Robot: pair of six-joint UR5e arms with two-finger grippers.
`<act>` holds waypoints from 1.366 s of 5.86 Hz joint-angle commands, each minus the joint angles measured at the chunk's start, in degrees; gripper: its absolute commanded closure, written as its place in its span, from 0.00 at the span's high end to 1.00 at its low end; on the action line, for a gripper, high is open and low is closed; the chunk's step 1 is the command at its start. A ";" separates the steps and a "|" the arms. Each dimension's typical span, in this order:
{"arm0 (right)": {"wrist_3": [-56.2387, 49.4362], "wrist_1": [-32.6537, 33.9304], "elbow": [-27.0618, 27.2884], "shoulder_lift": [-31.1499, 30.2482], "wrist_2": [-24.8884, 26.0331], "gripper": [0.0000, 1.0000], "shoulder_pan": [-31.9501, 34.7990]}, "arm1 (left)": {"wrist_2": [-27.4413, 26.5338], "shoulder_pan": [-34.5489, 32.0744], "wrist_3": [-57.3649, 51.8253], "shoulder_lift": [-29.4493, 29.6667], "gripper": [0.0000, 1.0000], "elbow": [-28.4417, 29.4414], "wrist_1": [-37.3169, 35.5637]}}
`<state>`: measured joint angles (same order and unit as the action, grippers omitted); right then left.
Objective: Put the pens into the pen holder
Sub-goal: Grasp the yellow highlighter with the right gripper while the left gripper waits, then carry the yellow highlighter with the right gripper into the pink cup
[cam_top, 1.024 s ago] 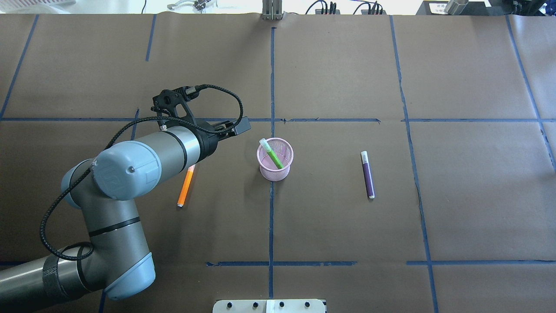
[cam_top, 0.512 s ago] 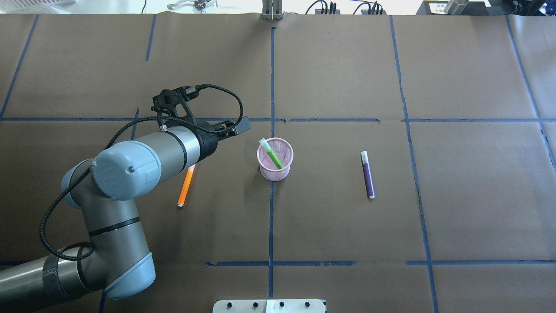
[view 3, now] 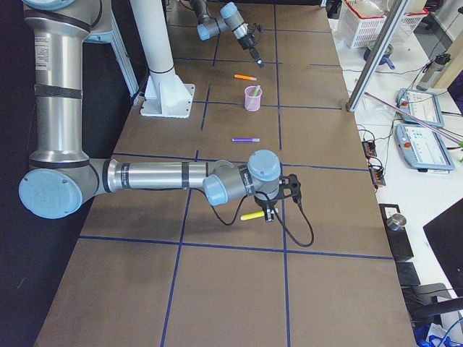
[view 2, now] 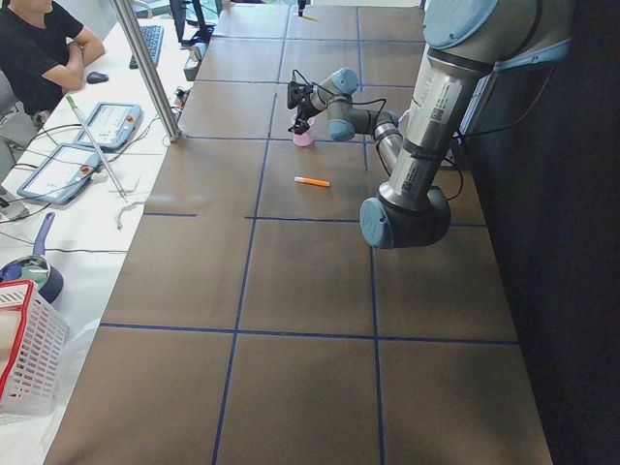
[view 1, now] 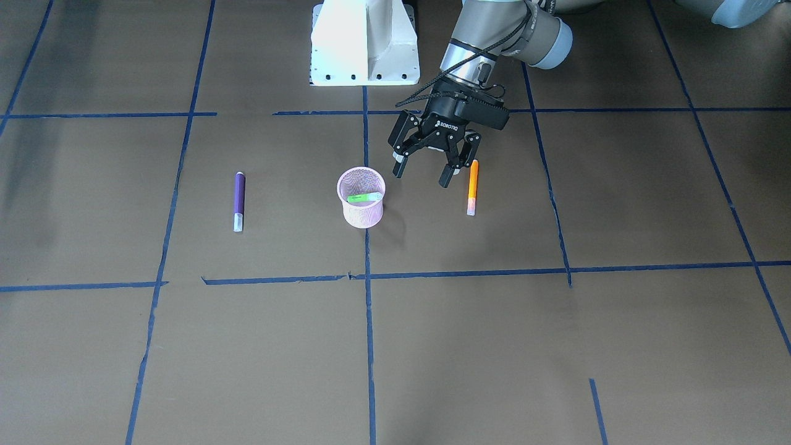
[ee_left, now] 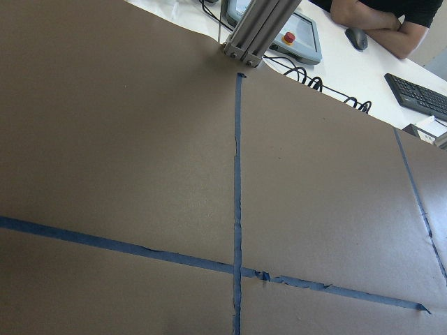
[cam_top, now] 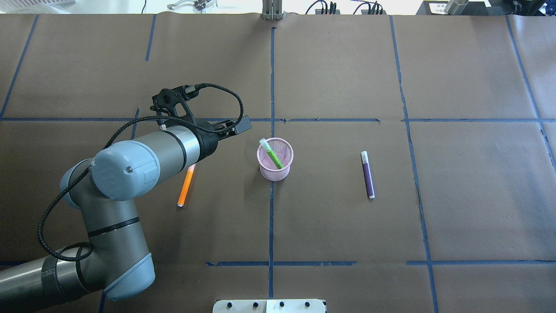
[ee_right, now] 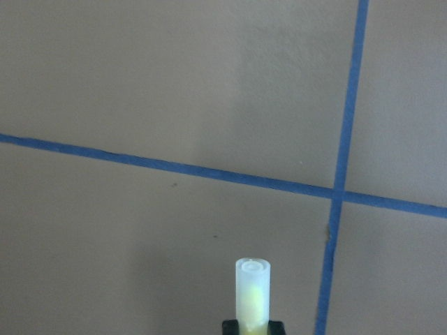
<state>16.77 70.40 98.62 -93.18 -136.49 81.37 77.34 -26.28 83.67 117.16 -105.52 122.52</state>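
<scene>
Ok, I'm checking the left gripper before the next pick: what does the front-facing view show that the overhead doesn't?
Only front-facing: the left gripper, fingers open and empty, between the pen holder and the orange pen. Only overhead: cables past the far edge of the table; the wrist hides the fingers there. Both: the green pen in the holder, the purple pen lying flat.

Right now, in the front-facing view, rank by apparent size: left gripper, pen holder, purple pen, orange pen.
1. left gripper, possibly helped by nearness
2. pen holder
3. purple pen and orange pen: alike, not ranked
</scene>
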 commanded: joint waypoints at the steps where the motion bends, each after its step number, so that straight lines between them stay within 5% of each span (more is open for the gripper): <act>1: 20.89 -0.35 12.06 3.85 -0.71 0.00 -4.69 | 0.00 0.00 0.00 -0.09 1.00 -0.04 0.00; 3: 41.14 -6.64 14.32 11.85 1.99 0.00 -12.51 | 0.00 -0.09 0.00 -0.09 1.00 -0.04 0.00; 4: 49.76 -7.81 14.75 16.66 7.67 0.00 -18.38 | 0.00 -0.18 0.00 -0.09 1.00 -0.04 0.00; 8: 67.50 -7.13 14.24 29.08 41.83 0.00 -46.86 | 0.17 -0.26 -0.79 -10.42 1.00 -3.99 6.28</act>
<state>82.00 63.00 113.76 -66.48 -102.76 40.63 77.41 -26.59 83.14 110.10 -108.70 125.56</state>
